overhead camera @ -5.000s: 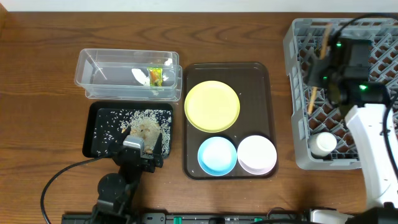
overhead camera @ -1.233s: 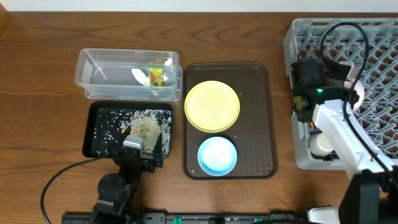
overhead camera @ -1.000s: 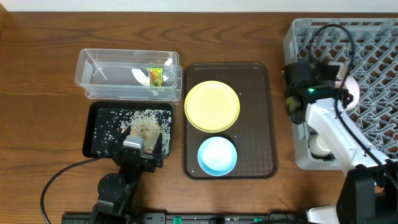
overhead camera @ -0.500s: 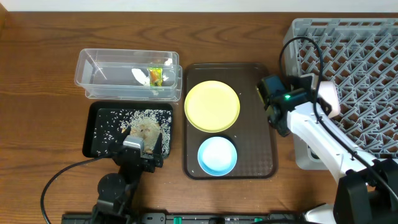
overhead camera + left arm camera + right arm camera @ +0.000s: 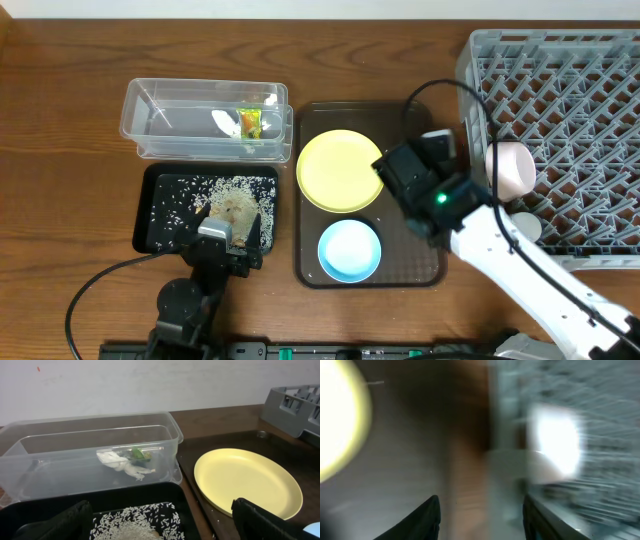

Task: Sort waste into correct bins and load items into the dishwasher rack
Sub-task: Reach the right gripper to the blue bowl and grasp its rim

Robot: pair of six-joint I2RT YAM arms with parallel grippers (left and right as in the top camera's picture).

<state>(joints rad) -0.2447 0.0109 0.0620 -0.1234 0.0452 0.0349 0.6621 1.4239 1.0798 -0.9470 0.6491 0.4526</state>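
Right arm (image 5: 520,265): the long link behind the gripper is clad in a smooth white shell. The wrist housing (image 5: 410,178) directly behind the right gripper (image 5: 481,517) is black and boxy, and a green indicator light (image 5: 438,198) is noted on it. A thin black cable (image 5: 462,105) is attached at the housing. The right fingers (image 5: 431,512) are recorded as dark and blurred.

Left arm (image 5: 185,305): black throughout, with rounded joints. A grey block (image 5: 213,231) is mounted just behind the left gripper (image 5: 160,525). The left fingers (image 5: 260,520) are matte black wedges. A second black cable (image 5: 95,285) is attached right at the gripper.

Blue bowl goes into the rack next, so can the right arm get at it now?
Probably yes: the blue bowl sits uncovered on the brown tray, the open right hand hovers just beside it, nothing between.
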